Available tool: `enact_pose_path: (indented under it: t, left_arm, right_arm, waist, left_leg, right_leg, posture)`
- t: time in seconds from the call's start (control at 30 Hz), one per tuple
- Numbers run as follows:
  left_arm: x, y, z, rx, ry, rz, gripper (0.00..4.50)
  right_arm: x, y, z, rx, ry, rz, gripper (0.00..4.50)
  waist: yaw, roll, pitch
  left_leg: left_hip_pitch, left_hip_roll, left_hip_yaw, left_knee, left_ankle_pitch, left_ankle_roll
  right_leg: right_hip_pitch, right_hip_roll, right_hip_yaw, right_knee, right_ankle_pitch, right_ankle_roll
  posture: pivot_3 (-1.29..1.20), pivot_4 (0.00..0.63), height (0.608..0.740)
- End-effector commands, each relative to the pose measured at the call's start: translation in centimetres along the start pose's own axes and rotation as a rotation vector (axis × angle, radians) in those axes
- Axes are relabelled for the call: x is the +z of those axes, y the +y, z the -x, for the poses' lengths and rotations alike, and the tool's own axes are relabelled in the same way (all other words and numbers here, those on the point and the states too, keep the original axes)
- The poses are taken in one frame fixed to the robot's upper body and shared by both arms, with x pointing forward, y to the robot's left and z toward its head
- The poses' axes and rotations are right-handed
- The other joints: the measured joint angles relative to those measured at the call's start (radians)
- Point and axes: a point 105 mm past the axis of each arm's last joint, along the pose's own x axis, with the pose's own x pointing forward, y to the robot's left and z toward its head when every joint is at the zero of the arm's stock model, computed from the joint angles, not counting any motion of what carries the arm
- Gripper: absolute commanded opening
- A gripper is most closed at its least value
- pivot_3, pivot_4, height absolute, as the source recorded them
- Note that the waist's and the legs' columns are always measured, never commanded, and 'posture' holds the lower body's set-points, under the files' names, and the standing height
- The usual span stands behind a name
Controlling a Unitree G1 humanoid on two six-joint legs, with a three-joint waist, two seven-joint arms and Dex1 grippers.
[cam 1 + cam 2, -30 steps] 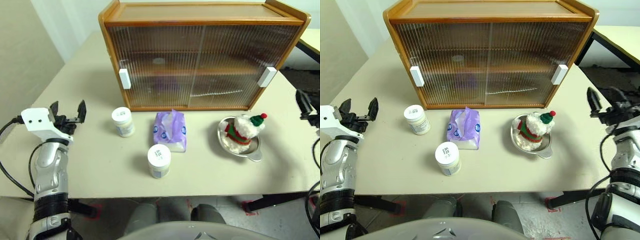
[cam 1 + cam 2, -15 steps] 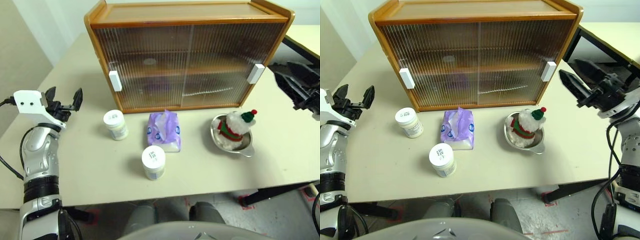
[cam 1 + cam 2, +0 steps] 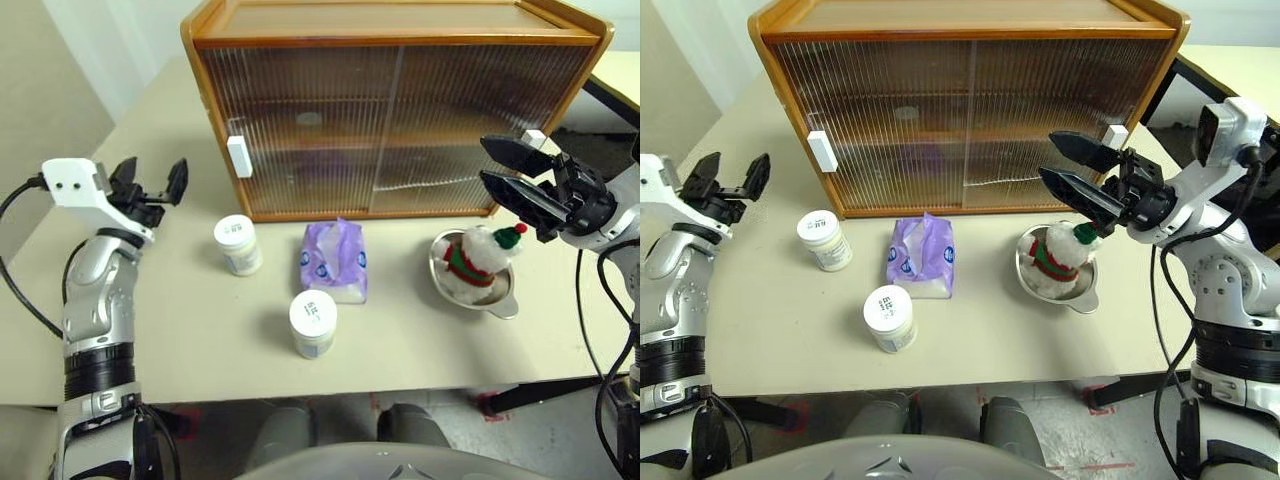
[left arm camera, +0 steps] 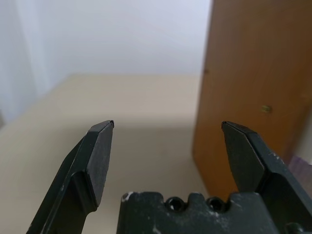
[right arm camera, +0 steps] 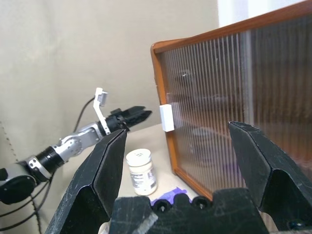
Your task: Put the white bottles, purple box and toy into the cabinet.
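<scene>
The left gripper (image 3: pixel 150 181) hangs above the table (image 3: pixel 190 330) with its two black fingers spread wide and empty, level with the cabinet's (image 3: pixel 400 110) left end and apart from it. Right of it and nearer the robot, one bottle (image 3: pixel 238 244) stands just before the cabinet's left door handle (image 3: pixel 239 157); the second bottle (image 3: pixel 313 323) stands closer to the table's front edge. Between them and slightly right lies the purple box (image 3: pixel 337 262), tissue up. Further right, the toy (image 3: pixel 480 262) sits in its metal bowl (image 3: pixel 497 302). The right gripper (image 3: pixel 1072 168), jaws wide and holding nothing, hovers just above the toy, fingers aimed leftward across the closed cabinet front.
</scene>
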Motion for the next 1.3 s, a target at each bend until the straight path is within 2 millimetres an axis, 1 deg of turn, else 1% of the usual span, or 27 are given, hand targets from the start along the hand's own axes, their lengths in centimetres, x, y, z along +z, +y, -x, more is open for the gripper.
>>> enact_pose_path:
  t: [0.03, 0.1, 0.13, 0.27, 0.4, 0.43, 0.67, 0.77, 1.03, 1.13, 1.3]
  left_arm:
    - [-0.3, -1.7, -0.5, -0.042, 0.033, 0.043, 4.32]
    - [-1.0, -2.8, -0.6, -0.066, 0.068, 0.07, 3.86]
    - [-1.3, -3.4, -0.6, -0.077, 0.081, 0.079, 3.51]
    - [-1.7, -5.2, -0.7, -0.106, 0.1, 0.101, 1.94]
    - [-1.1, -6.9, -0.8, -0.133, 0.088, 0.125, 0.33]
    - [-1.0, -7.2, -0.8, -0.139, 0.086, 0.127, 0.02]
    - [-0.5, -8.5, -1.3, -0.169, 0.084, 0.139, 0.02]
    - [-0.2, -8.9, -1.4, -0.188, 0.081, 0.134, 0.02]
    - [0.5, -9.7, -0.8, -0.214, 0.078, 0.136, 0.02]
    - [0.4, -9.7, -0.6, -0.211, 0.082, 0.14, 0.02]
    - [0.0, -9.9, -1.2, -0.221, 0.09, 0.145, 0.02]
  right_arm:
    - [0.0, 0.2, -0.5, 0.016, 0.009, 0.015, 4.5]
    - [0.0, 0.0, -0.6, 0.004, 0.006, 0.025, 4.5]
    - [0.0, 0.0, -0.6, 0.003, 0.004, 0.026, 4.5]
    - [0.2, 0.0, -0.8, 0.002, -0.004, 0.023, 4.5]
    - [0.2, 0.1, -0.5, -0.01, 0.005, 0.022, 4.5]
    - [0.2, 0.0, -0.4, -0.015, 0.004, 0.022, 4.5]
    - [0.4, -0.2, -0.4, -0.02, 0.001, 0.022, 4.5]
    - [0.4, -0.2, -0.4, -0.024, -0.001, 0.023, 4.5]
    - [0.2, -0.3, -0.3, -0.038, -0.003, 0.021, 4.5]
    - [0.2, -0.4, -0.3, -0.041, -0.004, 0.019, 4.5]
    - [0.3, -0.4, -0.3, -0.042, -0.005, 0.021, 4.5]
  waist:
    - [0.002, 0.0, 0.0]
    - [0.004, 0.0, 0.0]
    - [0.004, 0.0, 0.0]
    - [0.004, -0.001, 0.0]
    - [0.004, -0.001, 0.001]
    - [0.004, -0.001, 0.001]
    - [0.005, -0.001, 0.001]
    - [0.007, -0.001, 0.001]
    - [0.003, -0.001, 0.001]
    - [0.002, -0.001, 0.001]
    - [0.001, -0.001, 0.001]
  left_leg:
    - [0.0, 0.0, 0.0, 0.0, 0.0, 0.0]
    - [0.0, 0.0, 0.0, 0.0, 0.0, 0.0]
    - [0.0, 0.0, 0.0, 0.0, 0.0, 0.0]
    - [0.0, -0.001, 0.001, 0.0, 0.0, 0.0]
    - [0.0, -0.001, 0.001, 0.0, 0.0, 0.0]
    - [0.0, -0.001, 0.001, 0.0, 0.0, 0.0]
    - [0.0, -0.001, 0.001, 0.001, 0.0, 0.0]
    - [0.0, -0.002, 0.001, 0.002, 0.0, 0.001]
    - [0.0, -0.002, 0.001, 0.003, 0.001, 0.001]
    - [0.0, -0.001, 0.001, 0.003, 0.001, 0.001]
    - [0.0, -0.001, 0.001, 0.003, 0.001, 0.001]
  right_leg:
    - [0.0, 0.0, 0.0, 0.0, 0.0, 0.0]
    - [0.0, 0.0, 0.0, 0.0, 0.0, 0.0]
    - [0.0, 0.0, 0.0, -0.001, 0.0, 0.0]
    - [0.0, 0.0, -0.001, 0.0, 0.001, 0.001]
    - [0.0, 0.0, -0.001, -0.001, 0.001, 0.001]
    - [0.0, 0.0, -0.001, -0.001, 0.001, 0.001]
    - [0.0, 0.002, -0.001, 0.0, 0.001, 0.001]
    - [0.001, 0.006, 0.0, 0.0, 0.001, 0.002]
    - [0.001, 0.007, 0.0, 0.0, 0.002, 0.001]
    - [0.001, 0.009, 0.001, 0.0, 0.002, 0.001]
    - [0.001, 0.01, 0.002, 0.0, 0.002, 0.001]
  posture:
    - [0.06, 0.0, 0.74]
    - [0.05, 0.0, 0.74]
    - [0.05, 0.0, 0.74]
    - [0.04, 0.0, 0.74]
    - [0.03, 0.0, 0.74]
    - [0.03, 0.0, 0.74]
    - [0.03, 0.0, 0.74]
    - [0.02, 0.0, 0.74]
    - [0.02, 0.0, 0.74]
    - [0.02, 0.0, 0.74]
    - [0.02, 0.0, 0.74]
